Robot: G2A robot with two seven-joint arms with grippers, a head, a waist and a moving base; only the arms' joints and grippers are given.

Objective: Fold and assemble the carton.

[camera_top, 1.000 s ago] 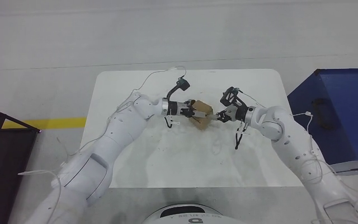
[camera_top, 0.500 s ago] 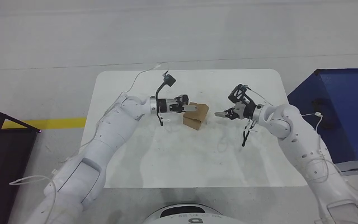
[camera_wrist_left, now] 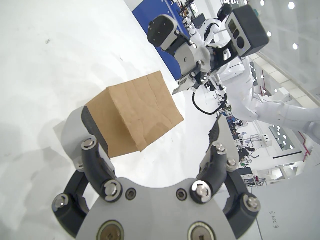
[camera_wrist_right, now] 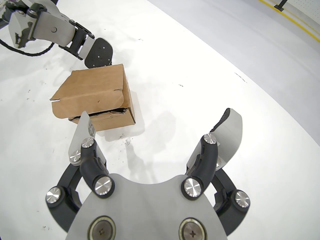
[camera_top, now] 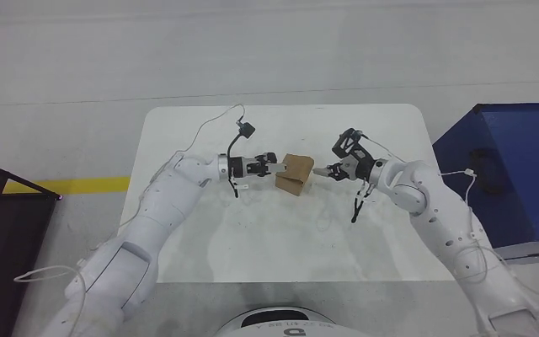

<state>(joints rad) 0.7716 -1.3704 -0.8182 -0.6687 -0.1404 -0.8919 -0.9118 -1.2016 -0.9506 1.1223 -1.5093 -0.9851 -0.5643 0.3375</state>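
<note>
White table (camera_top: 253,244) — carton (camera_top: 295,174) between spread left end effector (camera_top: 271,168) and spread right end effector (camera_top: 322,171).

Bright overhead light floods the white surface (camera_top: 253,244); ceiling lamps (camera_wrist_left: 291,5) glare beyond the left jaws. The brown cardboard carton (camera_wrist_right: 95,96) throws a soft shadow toward the right jaws. Wrist-view edges bow.

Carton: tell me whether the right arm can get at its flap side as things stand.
Probably yes. The right gripper is open and faces the flap side of the carton, close by, with nothing between. The left gripper sits at the far side, out of the way.
</note>
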